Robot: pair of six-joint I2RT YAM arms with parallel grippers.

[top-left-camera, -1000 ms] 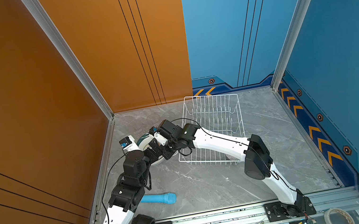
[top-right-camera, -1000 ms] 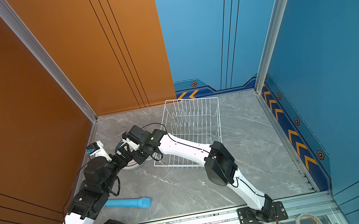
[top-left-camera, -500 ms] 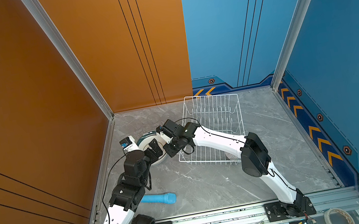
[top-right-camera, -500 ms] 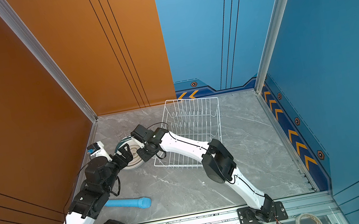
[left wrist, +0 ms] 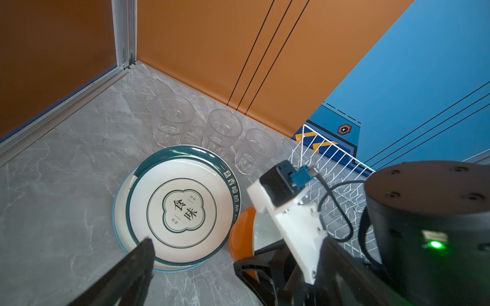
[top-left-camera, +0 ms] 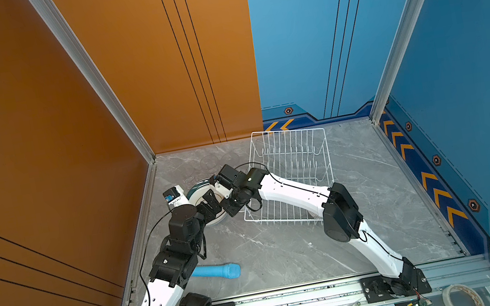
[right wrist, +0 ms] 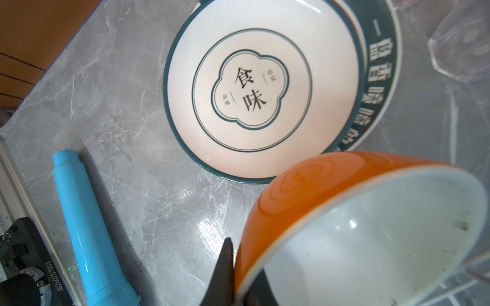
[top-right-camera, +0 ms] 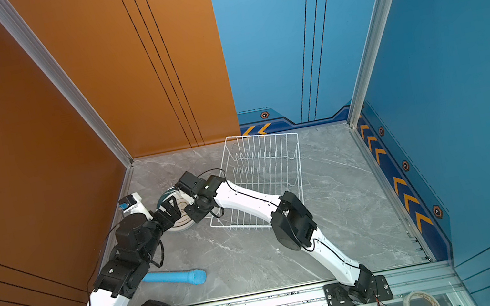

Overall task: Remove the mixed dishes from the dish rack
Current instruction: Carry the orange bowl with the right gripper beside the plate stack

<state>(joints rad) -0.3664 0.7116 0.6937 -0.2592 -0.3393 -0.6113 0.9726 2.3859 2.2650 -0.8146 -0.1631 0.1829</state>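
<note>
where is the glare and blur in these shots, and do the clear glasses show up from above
Right wrist view: the orange bowl, close to the lens, looks soft, with bright spots on its white inside; the plate print is sharp; the table has a glossy sheen. Left wrist view: the tumblers read clearly. In both top views the tumblers are faint outlines.

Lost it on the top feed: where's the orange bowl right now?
In the right wrist view the orange bowl is tilted, its rim pinched in the right gripper, between the stacked plates and the dish rack.
</note>
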